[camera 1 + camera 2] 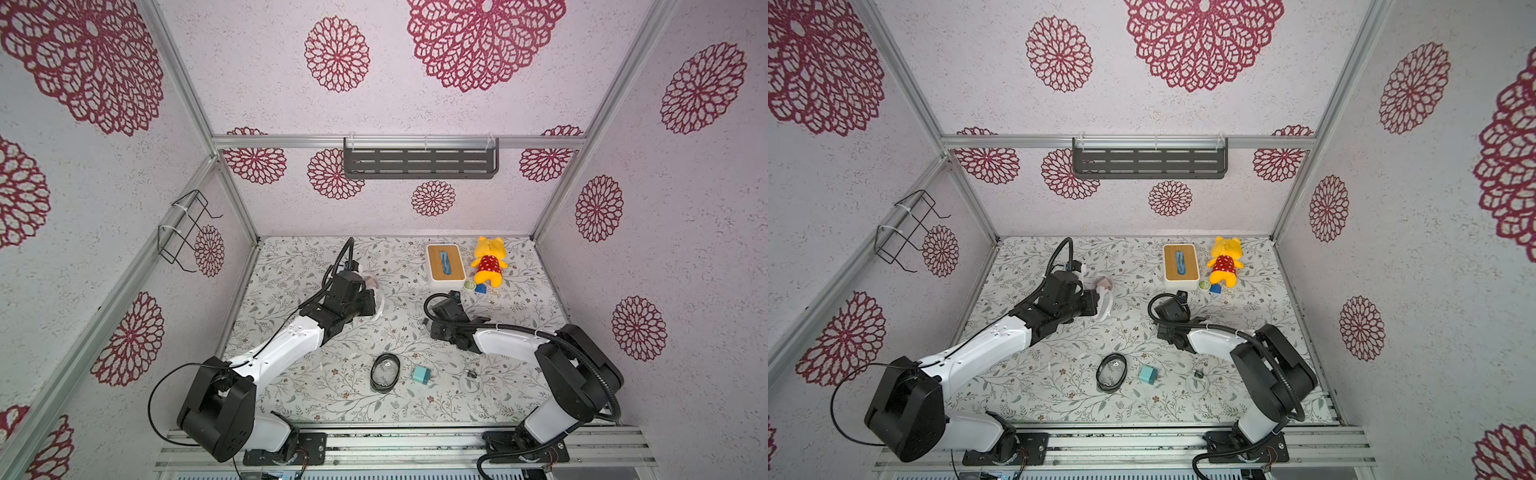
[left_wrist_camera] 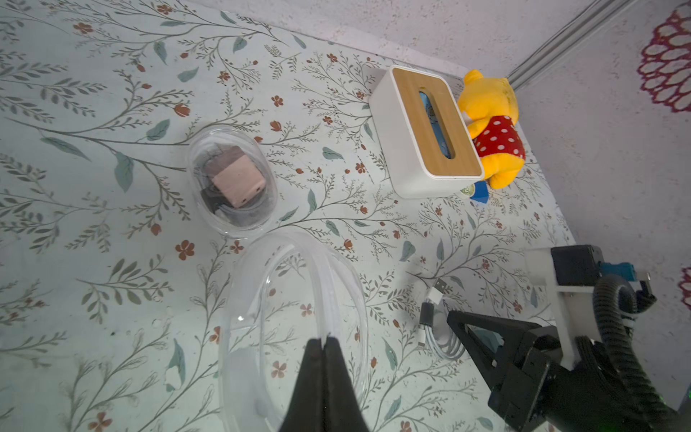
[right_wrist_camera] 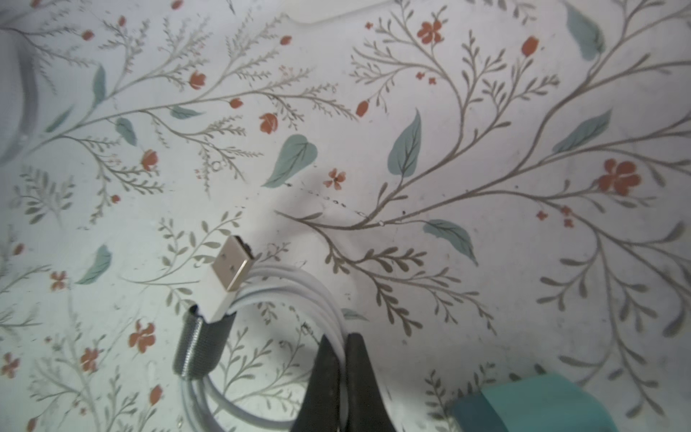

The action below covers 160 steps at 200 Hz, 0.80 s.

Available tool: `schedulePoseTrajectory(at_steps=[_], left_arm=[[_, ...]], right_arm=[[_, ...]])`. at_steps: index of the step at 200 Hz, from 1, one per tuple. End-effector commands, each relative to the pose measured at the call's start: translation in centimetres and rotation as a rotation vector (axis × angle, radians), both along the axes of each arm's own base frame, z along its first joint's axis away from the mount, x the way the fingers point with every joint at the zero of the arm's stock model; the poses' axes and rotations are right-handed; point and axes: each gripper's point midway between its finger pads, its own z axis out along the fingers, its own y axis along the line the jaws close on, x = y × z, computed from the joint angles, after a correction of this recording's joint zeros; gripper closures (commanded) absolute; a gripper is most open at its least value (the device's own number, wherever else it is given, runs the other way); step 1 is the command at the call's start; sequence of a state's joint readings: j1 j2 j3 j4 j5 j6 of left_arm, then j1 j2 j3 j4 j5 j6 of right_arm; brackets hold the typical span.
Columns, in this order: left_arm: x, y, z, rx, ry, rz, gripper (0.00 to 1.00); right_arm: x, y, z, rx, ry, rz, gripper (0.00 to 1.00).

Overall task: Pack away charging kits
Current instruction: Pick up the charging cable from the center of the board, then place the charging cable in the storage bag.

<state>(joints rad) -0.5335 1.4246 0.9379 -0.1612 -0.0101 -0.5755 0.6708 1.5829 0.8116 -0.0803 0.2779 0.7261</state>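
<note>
The left gripper [image 2: 322, 342] is pinching the rim of an open clear case [image 2: 299, 295], jaws pressed together, at mid-left of the table [image 1: 291, 386]. Just beyond it, a closed case [image 2: 258, 217] is lying with a pink charger [image 2: 237, 179] inside. The right gripper [image 3: 338, 342], right of centre, is squeezing a coiled white cable [image 3: 299, 286], whose USB plug [image 3: 232, 263] is poking out past a dark strap [image 3: 198, 348]. A teal charger [image 3: 523, 404] is sitting just beside that gripper. Near the front edge, a third case [image 1: 385, 372] is lying with its long axis running near to far, and a second teal charger [image 1: 422, 373] is sitting to its right.
</note>
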Motion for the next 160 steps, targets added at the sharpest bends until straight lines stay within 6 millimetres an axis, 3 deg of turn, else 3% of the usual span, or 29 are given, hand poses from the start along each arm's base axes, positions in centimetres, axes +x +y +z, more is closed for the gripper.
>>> schedulePoseTrajectory(at_steps=[1, 43, 71, 160], left_arm=[[0.5, -1.4, 0.7, -0.047, -0.022, -0.062, 1.0], [0.3, -2.3, 0.3, -0.093, 0.015, -0.086, 1.0], [0.2, -2.5, 0.3, -0.103, 0.022, -0.09, 1.0], [-0.5, -3.3, 1.4, -0.183, -0.007, -0.135, 1.0]], right_arm=[[0.3, 2.0, 4.7, 0.07, -0.08, 0.052, 1.0], [0.5, 7.3, 9.1, 0.141, -0.136, 0.153, 1.0], [0.8, 10.2, 10.5, 0.154, -0.15, 0.193, 1.0], [2.0, 12.6, 4.8, 0.091, -0.043, 0.21, 1.0]])
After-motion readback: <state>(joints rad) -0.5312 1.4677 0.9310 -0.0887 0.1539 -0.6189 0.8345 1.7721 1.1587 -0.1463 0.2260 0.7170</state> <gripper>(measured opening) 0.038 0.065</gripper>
